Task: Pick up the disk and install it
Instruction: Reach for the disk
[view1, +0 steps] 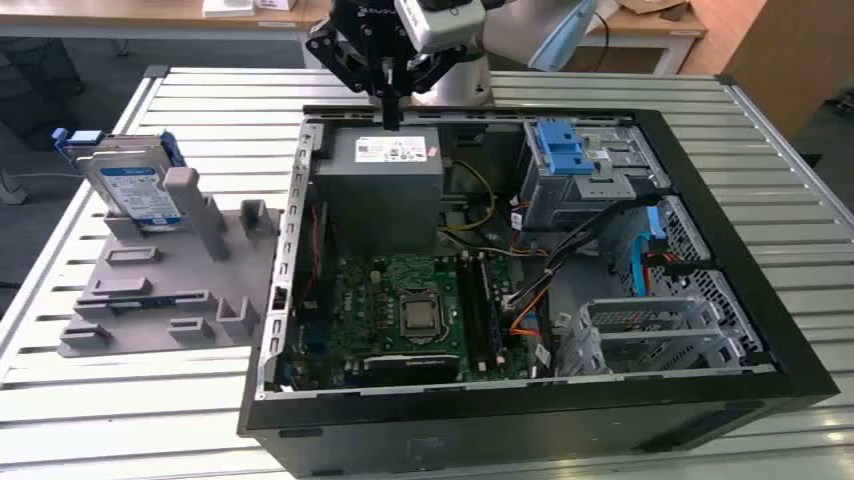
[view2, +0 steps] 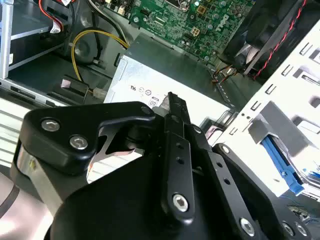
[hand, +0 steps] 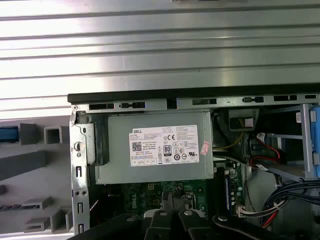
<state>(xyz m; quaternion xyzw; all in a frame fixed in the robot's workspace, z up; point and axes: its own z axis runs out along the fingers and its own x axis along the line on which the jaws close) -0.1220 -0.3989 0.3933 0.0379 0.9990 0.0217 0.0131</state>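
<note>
The pincer (view1: 390, 118) hangs over the far edge of the open case (view1: 747, 330), with its tips pointing down. Its two fingers are pressed together, with no gap that I can see. There is nothing between them. In the exterior view they look like one thin black stick.

Right under the pincer is the box (view1: 387, 185). It is grey and has a white sticker on top. The box sits inside the case, in the far corner. The pincer is over the far end of the box. I cannot tell how high above it the tips are.

The disk (view1: 134, 185) is well apart from the pincer. It is off toward the exterior view's left of it, and nearer to the camera. The disk is outside the case. It stands up on its edge in a grey holder (view1: 160, 290), leaning back a little. It is silver with a white and blue label, and a blue frame goes around it. The holder lies flat on the table (view1: 561, 85), just beside the case. The side wall of the case stands between the pincer and the disk.

Past the box, farther from the pincer and nearer the camera, a green board (view1: 400, 305) lies flat on the floor of the case. To the exterior view's right of the pincer, near it, there is a blue latch (view1: 561, 150) on top of a metal cage. Black, yellow and orange wires (view1: 574, 245) run through the case below that cage.
</note>
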